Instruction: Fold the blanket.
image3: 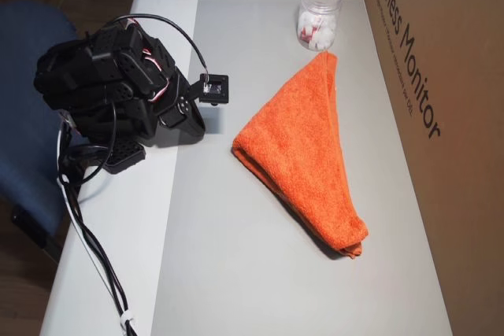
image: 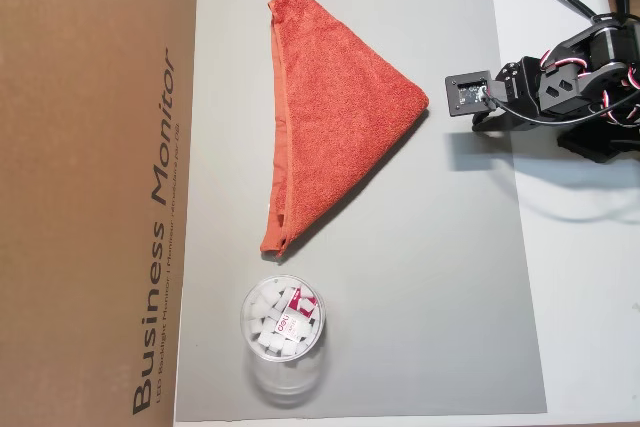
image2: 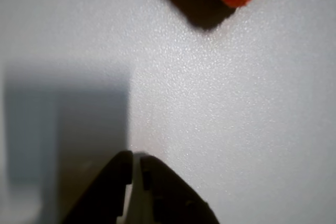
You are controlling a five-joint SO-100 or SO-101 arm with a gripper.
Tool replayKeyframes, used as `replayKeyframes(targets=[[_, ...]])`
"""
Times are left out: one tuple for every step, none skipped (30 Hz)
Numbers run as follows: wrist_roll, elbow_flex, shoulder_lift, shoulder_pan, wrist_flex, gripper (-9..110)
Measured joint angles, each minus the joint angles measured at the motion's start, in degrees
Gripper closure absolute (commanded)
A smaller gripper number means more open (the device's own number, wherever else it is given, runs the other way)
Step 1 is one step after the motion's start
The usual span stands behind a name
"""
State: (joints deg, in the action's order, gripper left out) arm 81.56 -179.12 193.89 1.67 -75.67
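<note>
1. Overhead views: cardboard box (image: 95, 187) marked "Business Monitor" borders the grey mat (image: 440, 277).
2. Blanket (image: 340, 112), folded into a triangle, lies on the mat; one corner points at me.
3. My arm (image3: 110, 88) sits folded just beside that corner.
4. Clear jar (image: 282, 332) lies near the blanket's narrow end.
5. Wrist view: my gripper (image2: 135, 169), jaws nearly closed, empty.

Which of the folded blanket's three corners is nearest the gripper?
The rounded, folded corner of the blanket, pointing right in an overhead view toward the gripper. The other two corners lie along the hemmed edge, far from the arm.
</note>
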Motion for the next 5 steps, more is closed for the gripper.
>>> replayKeyframes(targets=[[0.00, 0.00, 0.00, 0.00, 0.00, 102], [0.00, 0.00, 0.00, 0.00, 0.00, 102], [0.00, 0.00, 0.00, 0.00, 0.00, 102], [0.00, 0.00, 0.00, 0.00, 0.00, 102], [0.00, 0.00, 0.00, 0.00, 0.00, 102]])
